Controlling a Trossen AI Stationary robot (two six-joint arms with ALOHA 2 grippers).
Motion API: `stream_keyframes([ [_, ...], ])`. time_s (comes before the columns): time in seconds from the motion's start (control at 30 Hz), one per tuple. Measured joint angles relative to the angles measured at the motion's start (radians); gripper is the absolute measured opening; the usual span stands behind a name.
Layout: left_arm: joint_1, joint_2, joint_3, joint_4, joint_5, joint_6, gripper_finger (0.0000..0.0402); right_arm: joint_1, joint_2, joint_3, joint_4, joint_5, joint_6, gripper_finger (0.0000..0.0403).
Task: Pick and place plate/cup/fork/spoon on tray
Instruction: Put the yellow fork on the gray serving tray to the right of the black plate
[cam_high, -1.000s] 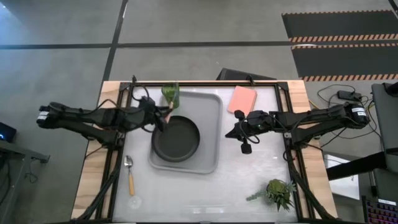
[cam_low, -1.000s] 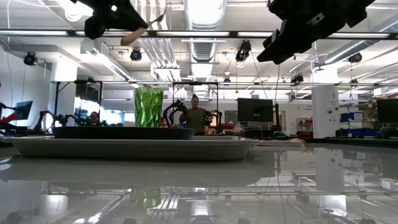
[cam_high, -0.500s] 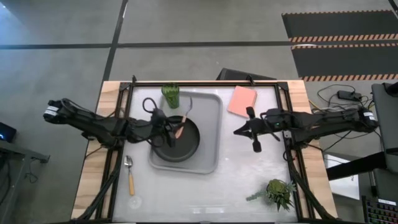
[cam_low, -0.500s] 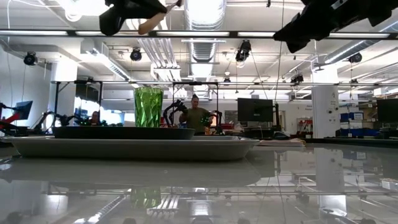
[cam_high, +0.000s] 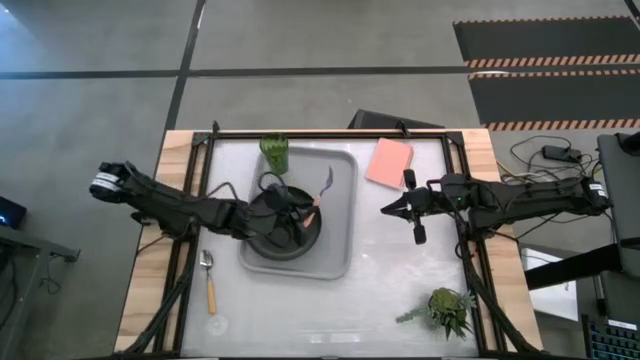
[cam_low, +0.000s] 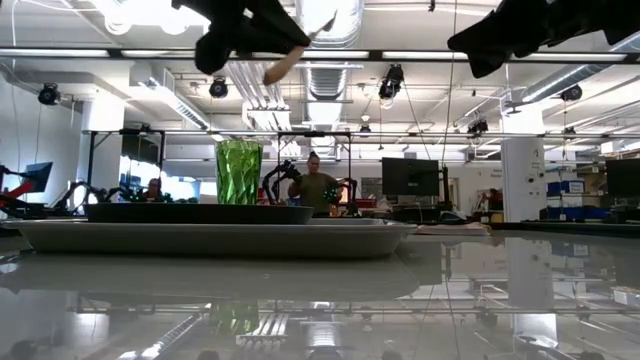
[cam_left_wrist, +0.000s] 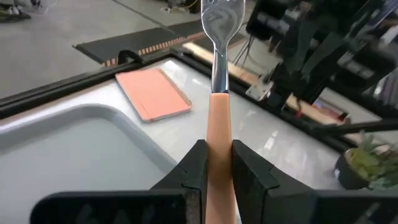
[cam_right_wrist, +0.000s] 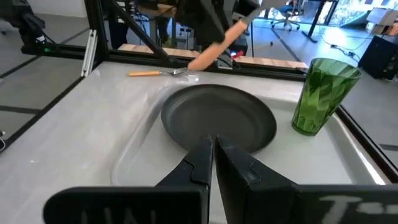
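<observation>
While the spoon (cam_high: 208, 281) lies on the surface left of the tray (cam_high: 340, 215), plate (cam_high: 262, 240) and cup (cam_high: 274, 152) already sit there; left gripper (cam_left_wrist: 214, 163) fingers clamp the fork (cam_left_wrist: 216, 74) above it, right gripper (cam_right_wrist: 214, 144) pinched empty.

The table (cam_high: 400, 290) is showing a glossy, smooth white top that is mirroring the room in the low view, with bare wood strips (cam_high: 145, 270) running along its left and right edges. The tray (cam_high: 340, 170) is looking like smooth light-grey plastic. The plate (cam_right_wrist: 217, 118) is showing a matt black finish. The cup (cam_right_wrist: 323, 93) is looking like translucent green ribbed plastic. The fork (cam_left_wrist: 217, 93) is showing shiny silver metal tines and a smooth orange handle, as is the spoon (cam_high: 208, 280).
</observation>
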Motion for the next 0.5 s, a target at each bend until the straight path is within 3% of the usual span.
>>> stream_keyframes([
  [0.33, 0.002, 0.166, 0.141, -0.010, -0.061, 0.079, 0.0030, 0.000, 0.008, -0.010, 0.015, 0.061, 0.037, 0.0009],
  [0.5, 0.002, 0.189, 0.145, -0.019, -0.130, 0.076, 0.0030, 0.000, 0.026, -0.010, 0.016, 0.182, 0.078, 0.0009],
])
